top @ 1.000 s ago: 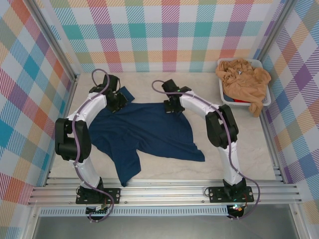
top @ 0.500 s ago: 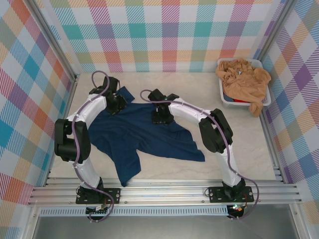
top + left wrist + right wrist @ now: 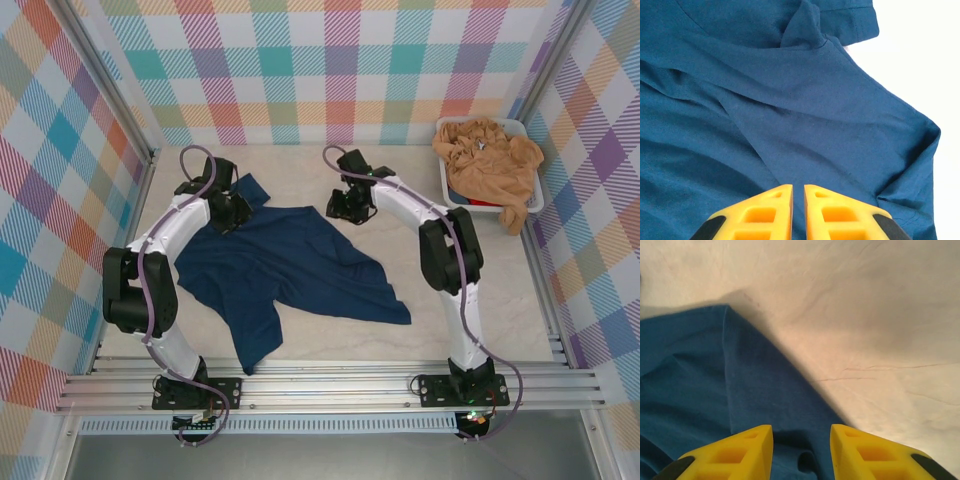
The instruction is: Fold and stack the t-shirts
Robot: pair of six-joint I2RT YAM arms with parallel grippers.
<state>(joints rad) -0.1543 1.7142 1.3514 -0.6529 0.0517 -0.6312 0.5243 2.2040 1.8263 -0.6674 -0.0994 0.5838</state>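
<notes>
2 grippers are at the far edge of the navy t-shirt [image 3: 300, 265], which lies rumpled on the worktop [image 3: 470, 280]. Half a second ago the right gripper [image 3: 345, 208] was over the middle of the shirt. Now it has moved back to the shirt's far right corner. Its fingers are apart, and the wrist view shows the corner of the cloth lying between them, not yet pinched. The left gripper [image 3: 228, 208] has stayed at the far left shoulder. Its fingers are almost together and hold nothing above the cloth. I think the next job is to grab that corner and pull the shirt flat. No fold is made yet. The tan t-shirts [image 3: 488, 158] wait in the white tub [image 3: 533, 203].
</notes>
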